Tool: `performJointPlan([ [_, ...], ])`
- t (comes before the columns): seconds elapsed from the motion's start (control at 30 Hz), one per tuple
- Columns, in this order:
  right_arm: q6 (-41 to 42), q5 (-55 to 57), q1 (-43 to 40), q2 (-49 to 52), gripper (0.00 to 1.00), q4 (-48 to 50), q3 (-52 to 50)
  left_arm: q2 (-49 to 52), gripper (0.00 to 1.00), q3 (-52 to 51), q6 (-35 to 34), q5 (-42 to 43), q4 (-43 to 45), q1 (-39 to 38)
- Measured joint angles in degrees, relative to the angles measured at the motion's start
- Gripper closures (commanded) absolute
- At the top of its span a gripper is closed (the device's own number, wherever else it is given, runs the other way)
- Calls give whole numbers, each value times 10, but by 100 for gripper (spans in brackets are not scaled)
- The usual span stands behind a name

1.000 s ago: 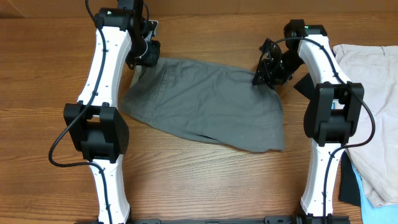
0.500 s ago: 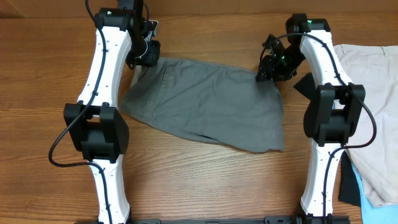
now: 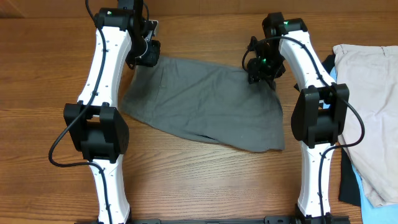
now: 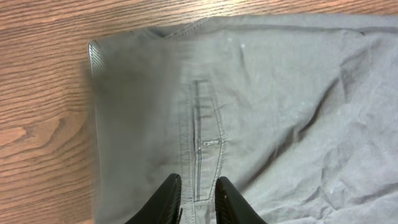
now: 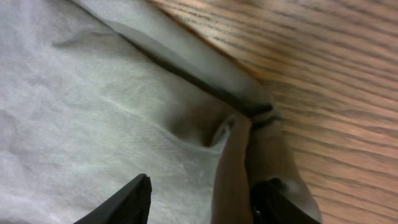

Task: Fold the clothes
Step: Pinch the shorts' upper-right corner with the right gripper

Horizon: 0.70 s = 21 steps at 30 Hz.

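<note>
The grey shorts (image 3: 205, 102) lie spread flat across the middle of the wooden table. My left gripper (image 3: 144, 57) is at their far left corner. In the left wrist view its jaws (image 4: 198, 199) stand a narrow gap apart, tips above the cloth (image 4: 280, 93), and the slit pocket's seam runs flat between them. My right gripper (image 3: 260, 67) hovers at the far right corner. In the right wrist view it (image 5: 206, 186) is open wide over the grey fabric (image 5: 93, 93), and a raised ridge of cloth (image 5: 233, 155) stands between the fingers, near the right one.
A beige garment (image 3: 367, 112) lies at the right edge of the table, with black (image 3: 348, 183) and light-blue (image 3: 373, 202) pieces under its near end. Both white arms reach in from the near edge on either side of the shorts.
My right gripper has turned almost in place at the shorts' far edge, and its jaws have widened. The left gripper stays in place. The shorts have barely shifted.
</note>
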Motion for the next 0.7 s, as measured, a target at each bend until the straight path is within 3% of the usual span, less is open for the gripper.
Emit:
performJointPlan([
  [0.3, 5, 17, -1, 0, 46, -42, 54, 0, 77, 0, 0, 0, 4, 0],
  [0.7, 12, 18, -1, 0, 46, -48, 55, 0, 77, 0, 0, 0, 3, 0],
])
